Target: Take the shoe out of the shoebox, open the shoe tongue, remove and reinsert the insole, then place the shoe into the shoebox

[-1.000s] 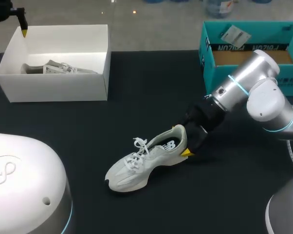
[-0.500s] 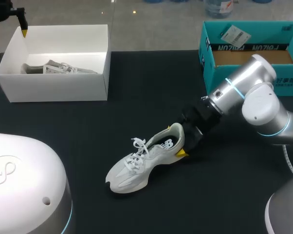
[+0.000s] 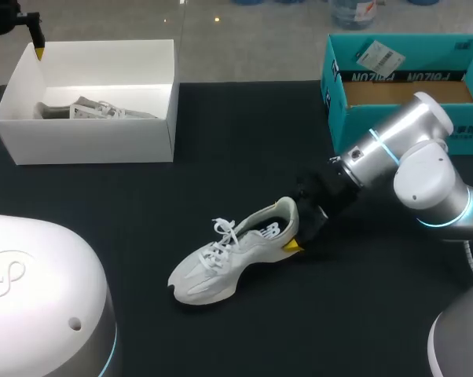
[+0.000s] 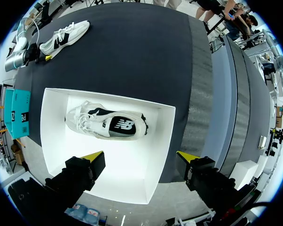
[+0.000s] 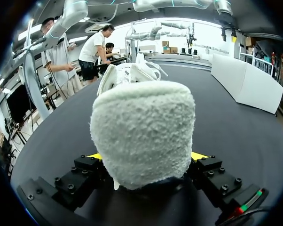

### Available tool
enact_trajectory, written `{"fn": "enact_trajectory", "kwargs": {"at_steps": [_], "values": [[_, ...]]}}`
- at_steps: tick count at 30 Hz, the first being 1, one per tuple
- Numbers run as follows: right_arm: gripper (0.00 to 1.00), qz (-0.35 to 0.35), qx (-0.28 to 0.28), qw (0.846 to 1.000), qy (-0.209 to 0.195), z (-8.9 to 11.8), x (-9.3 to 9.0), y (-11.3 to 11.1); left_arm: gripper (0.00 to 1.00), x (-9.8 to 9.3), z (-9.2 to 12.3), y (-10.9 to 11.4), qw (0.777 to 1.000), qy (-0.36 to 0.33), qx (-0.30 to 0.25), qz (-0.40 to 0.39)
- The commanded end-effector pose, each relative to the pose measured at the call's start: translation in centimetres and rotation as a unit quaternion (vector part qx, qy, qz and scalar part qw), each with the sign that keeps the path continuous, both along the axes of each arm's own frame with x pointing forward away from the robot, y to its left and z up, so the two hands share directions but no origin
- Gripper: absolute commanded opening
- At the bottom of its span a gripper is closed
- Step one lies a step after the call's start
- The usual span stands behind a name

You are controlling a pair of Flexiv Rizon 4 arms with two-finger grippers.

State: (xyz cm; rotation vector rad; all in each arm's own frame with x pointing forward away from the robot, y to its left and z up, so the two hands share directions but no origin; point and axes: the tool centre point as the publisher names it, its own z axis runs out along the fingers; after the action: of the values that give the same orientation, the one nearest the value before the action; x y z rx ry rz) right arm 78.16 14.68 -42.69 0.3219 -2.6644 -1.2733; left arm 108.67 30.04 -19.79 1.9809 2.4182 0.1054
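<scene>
Heel of the shoe (image 5: 144, 132) fills the gap in my right gripper (image 5: 147, 156), a yellow tip pressed against each side of its fuzzy collar, so this hand is clamped on it. In the head view the shoe (image 3: 236, 253) lies near the middle of the black table (image 3: 244, 141), toe pointing toward the near left, laces up, heel toward my right arm. I cannot tell whether the heel is lifted off the cloth.

My left gripper (image 4: 140, 156) hangs above the far-left end of the white shoebox (image 3: 95, 141), fingers spread wide with nothing between them.

The white shoebox stands open at the far left of the table, with its back wall along the far edge. Inside it lies a second shoe (image 4: 108, 123) on its sole, toward the wall farther from my left fingers; the box floor under those fingers is bare.

A teal box (image 3: 331, 78) sits at the far right corner, also open, showing a brown cardboard floor and a paper tag (image 3: 375, 55) resting against its back wall. My right arm crosses in front of its near wall.

Between the two boxes runs a broad strip of bare black cloth, and more bare cloth lies on every side of the shoe. The shoe is well apart from both boxes and from the table's edges.
</scene>
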Motion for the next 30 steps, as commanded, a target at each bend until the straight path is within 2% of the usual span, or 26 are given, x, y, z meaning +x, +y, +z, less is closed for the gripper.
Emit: {"fn": "enact_trajectory", "kwargs": {"at_steps": [1, 13, 30], "values": [[0.00, -0.040, 0.002, 0.999, -0.011, 0.7, -0.9, -1.9, 1.00, 0.0, 0.0, 0.0, 1.000, -0.001, 0.001, 0.000], [0.00, -0.158, 0.018, 0.987, -0.036, 2.7, -1.5, -6.2, 1.00, 0.0, 0.0, 0.0, 1.000, -0.001, 0.001, 0.000], [0.00, -0.212, 0.005, 0.977, -0.038, 2.5, -3.5, -8.3, 1.00, 0.0, 0.0, 0.0, 1.000, -0.001, 0.001, 0.000]]}}
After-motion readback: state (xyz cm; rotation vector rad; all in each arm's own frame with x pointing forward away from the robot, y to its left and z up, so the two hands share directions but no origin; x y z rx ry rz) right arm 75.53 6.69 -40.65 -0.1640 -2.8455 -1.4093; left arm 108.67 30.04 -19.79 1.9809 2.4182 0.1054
